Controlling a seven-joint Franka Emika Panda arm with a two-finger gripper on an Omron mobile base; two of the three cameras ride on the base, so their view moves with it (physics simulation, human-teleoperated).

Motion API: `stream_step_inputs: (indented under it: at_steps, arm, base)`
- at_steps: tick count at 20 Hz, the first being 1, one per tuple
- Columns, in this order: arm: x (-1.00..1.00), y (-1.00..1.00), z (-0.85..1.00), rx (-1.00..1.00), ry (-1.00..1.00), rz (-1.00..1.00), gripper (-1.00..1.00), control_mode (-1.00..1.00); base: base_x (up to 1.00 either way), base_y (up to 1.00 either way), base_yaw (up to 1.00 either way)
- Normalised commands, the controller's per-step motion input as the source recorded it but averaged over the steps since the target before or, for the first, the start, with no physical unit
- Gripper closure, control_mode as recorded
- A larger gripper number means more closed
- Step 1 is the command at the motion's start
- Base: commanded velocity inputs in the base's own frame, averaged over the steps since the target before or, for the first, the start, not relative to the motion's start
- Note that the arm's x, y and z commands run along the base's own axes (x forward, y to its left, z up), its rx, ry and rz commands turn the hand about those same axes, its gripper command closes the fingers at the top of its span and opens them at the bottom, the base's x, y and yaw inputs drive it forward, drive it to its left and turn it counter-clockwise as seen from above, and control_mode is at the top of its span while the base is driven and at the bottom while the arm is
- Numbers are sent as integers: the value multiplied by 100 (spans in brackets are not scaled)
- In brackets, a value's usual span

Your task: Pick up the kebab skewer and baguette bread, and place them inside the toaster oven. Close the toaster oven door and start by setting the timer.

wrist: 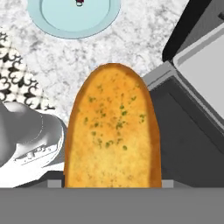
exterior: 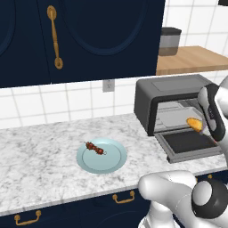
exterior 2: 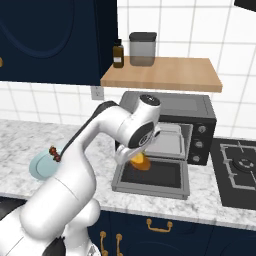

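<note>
The golden baguette bread (wrist: pixel 112 127) stands lengthwise in my gripper (exterior: pixel 201 127), which is shut on it. It hangs just above the toaster oven door (exterior 2: pixel 152 176), which lies dropped open and flat in front of the dark grey toaster oven (exterior: pixel 171 93). A metal tray (exterior 2: pixel 167 142) shows inside the oven cavity behind the baguette bread (exterior 2: pixel 140 161). The kebab skewer (exterior: pixel 95 148) lies on a pale blue plate (exterior: pixel 109 163) on the marble counter, well to the left of the oven. My fingertips show on either side of the loaf in the hand view.
A wooden shelf (exterior 2: pixel 160 72) above the oven carries a grey canister (exterior 2: pixel 142 48) and a brown bottle (exterior 2: pixel 118 53). The oven's knobs (exterior 2: pixel 201 137) sit on its right side. A black stove top (exterior 2: pixel 240 170) lies right of the oven. Dark blue cabinets hang above the counter.
</note>
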Motion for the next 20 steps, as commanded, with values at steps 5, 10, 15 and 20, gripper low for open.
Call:
stream_step_inputs:
  at_steps: [5,10,15,20]
  arm:
    - [0,13,34,-14,-47,30,100,-100]
    - [8,12,-7,-27,-43,31,100,-100]
    - [27,-5,-22,-19,-28,26,100,-100]
    - [53,-40,0,-5,-2,9,100,-100]
  base:
    - [0,0,0]
    - [0,0,0]
    - [0,0,0]
    - [0,0,0]
